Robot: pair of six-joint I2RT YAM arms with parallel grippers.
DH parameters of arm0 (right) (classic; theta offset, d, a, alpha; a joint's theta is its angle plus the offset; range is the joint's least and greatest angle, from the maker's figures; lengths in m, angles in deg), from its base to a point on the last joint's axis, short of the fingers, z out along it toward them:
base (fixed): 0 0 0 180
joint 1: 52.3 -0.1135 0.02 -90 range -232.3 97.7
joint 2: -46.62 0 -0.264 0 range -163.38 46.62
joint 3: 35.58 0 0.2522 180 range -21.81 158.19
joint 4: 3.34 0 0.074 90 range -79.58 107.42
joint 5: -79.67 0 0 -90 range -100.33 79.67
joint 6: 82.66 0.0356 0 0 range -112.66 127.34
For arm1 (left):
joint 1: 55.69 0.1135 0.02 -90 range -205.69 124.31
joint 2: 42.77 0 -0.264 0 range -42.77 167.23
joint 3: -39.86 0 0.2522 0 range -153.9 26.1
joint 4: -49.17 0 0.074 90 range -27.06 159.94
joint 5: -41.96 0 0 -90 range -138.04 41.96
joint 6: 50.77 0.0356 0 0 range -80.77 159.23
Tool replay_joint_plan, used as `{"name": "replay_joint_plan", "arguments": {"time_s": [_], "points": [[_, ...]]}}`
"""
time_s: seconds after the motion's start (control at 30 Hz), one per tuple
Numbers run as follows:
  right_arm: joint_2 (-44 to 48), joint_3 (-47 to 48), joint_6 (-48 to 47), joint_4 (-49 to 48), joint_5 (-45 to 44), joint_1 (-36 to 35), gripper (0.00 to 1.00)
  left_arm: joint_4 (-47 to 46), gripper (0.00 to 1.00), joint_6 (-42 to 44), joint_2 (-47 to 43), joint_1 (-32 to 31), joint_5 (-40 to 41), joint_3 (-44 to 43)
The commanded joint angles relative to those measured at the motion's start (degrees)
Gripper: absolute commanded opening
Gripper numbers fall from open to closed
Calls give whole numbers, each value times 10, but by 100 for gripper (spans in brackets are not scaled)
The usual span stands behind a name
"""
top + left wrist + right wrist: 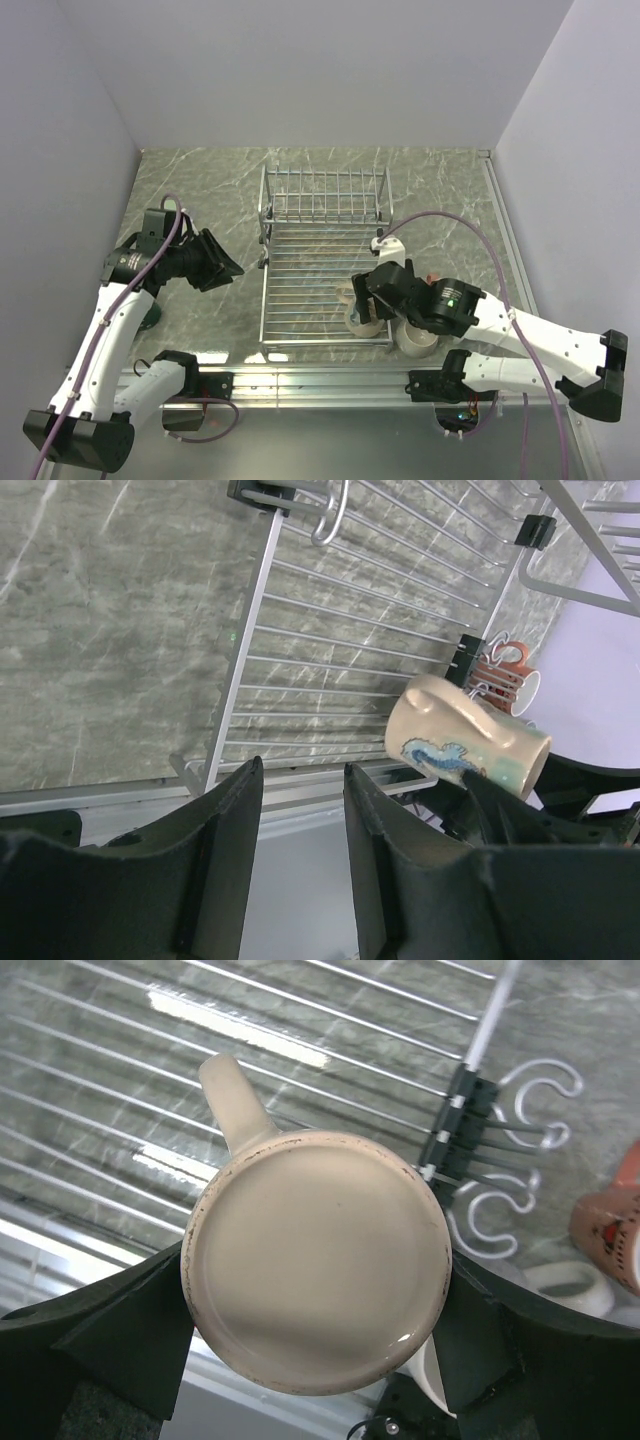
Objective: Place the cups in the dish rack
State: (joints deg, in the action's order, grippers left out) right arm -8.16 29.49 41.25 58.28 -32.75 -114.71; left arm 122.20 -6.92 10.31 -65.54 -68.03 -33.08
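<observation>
The silver wire dish rack (300, 262) stands mid-table, its upright slotted section at the far end. My right gripper (372, 300) is shut on a tan mug (315, 1260), bottom toward the camera and handle pointing up-left, held over the rack's near right corner. The same mug (465, 745) shows a blue picture in the left wrist view. A salmon-red mug (610, 1230) and a cream-white mug (418, 337) sit on the table just right of the rack. My left gripper (228, 268) is open and empty left of the rack (330, 650). The other cups are out of view.
Looped wire hooks (520, 1160) stick out from the rack's right side beside the salmon-red mug. A metal rail (320, 380) runs along the near table edge. White walls close in the table on the left, the back and the right.
</observation>
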Motion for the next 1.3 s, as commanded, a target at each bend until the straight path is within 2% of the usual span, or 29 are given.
{"name": "replay_joint_plan", "arguments": {"time_s": [0.0, 0.13, 0.3, 0.57, 0.63, 0.7, 0.77, 0.93, 1.07, 1.2, 1.23, 1.27], "points": [[26, 15, 48, -8, -90, -6, 0, 9, 44, 4, -14, -2, 9, -1], [21, 6, 52, 20, -109, -20, 0, 8, 44, 4, -15, -2, 12, 3], [25, -9, 22, -19, -62, -46, 0, 15, 43, 9, -3, -2, 27, -5], [-18, 35, 14, 18, -62, -125, 1, 34, 41, 19, 15, -2, 76, -24], [-35, 46, 18, 45, -68, -133, 7, 40, 41, 19, 15, -2, 85, -24], [-51, 56, 26, 67, -82, -145, 22, 51, 43, 19, 15, -2, 107, -25], [-58, 61, 43, 100, -94, -152, 29, 62, 43, 21, 15, -2, 125, -27], [-72, 67, 94, 175, -128, -162, 31, 83, 47, 23, 11, -2, 176, -32], [-68, 67, 141, 193, -134, -162, 38, 88, 48, 22, 11, -2, 186, -35], [-69, 68, 178, 220, -132, -162, 41, 89, 48, 21, 15, -2, 189, -42], [-71, 65, 179, 222, -131, -163, 44, 89, 48, 20, 15, -2, 190, -43], [-72, 64, 178, 221, -132, -165, 52, 88, 48, 20, 16, -2, 190, -43]]}}
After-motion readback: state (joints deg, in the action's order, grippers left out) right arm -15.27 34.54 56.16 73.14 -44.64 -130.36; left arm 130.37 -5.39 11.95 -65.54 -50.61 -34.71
